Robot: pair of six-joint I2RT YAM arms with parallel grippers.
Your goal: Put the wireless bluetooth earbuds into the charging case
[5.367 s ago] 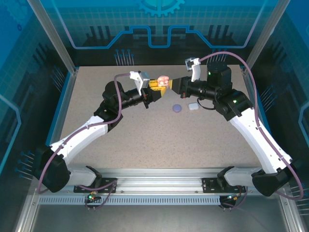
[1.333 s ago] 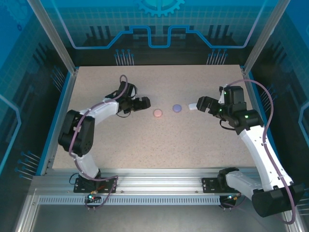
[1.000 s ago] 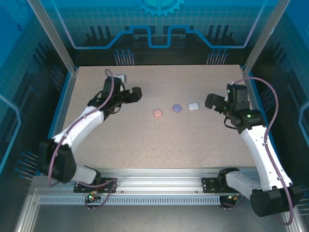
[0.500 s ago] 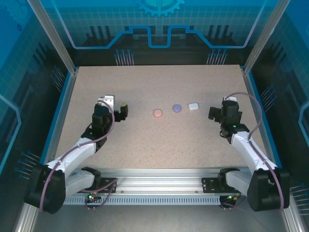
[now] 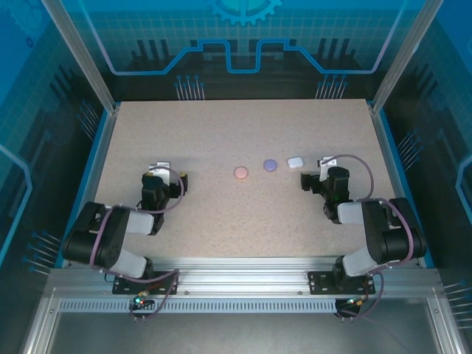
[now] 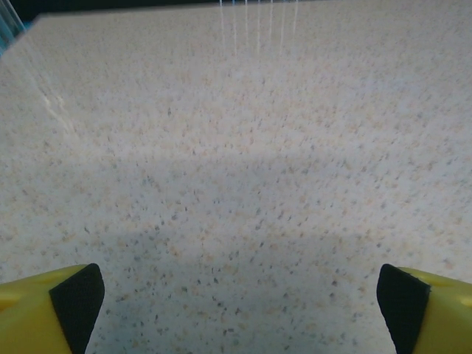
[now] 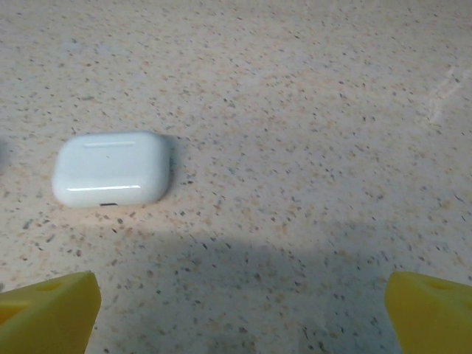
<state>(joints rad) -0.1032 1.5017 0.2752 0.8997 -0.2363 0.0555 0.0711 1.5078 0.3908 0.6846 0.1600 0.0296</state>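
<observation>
Jaws spread wide, the left gripper (image 6: 240, 299) and right gripper (image 7: 240, 310) sit low over the speckled beige table (image 5: 221, 133). The glossy white rounded charging case (image 7: 110, 168) lies shut just ahead of the right gripper, in line with a round purple case (image 5: 271, 165) and a round pink case (image 5: 241, 172).

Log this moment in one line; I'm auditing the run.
left gripper open, low over table | right gripper open, short of white case | pink case, purple case, white case in row, none held

A speckled beige tabletop (image 5: 243, 221) is sitting between blue patterned panels (image 5: 243, 37); aluminium posts (image 5: 80, 55) are framing it, a slotted rail (image 5: 243, 269) edging the front.
</observation>
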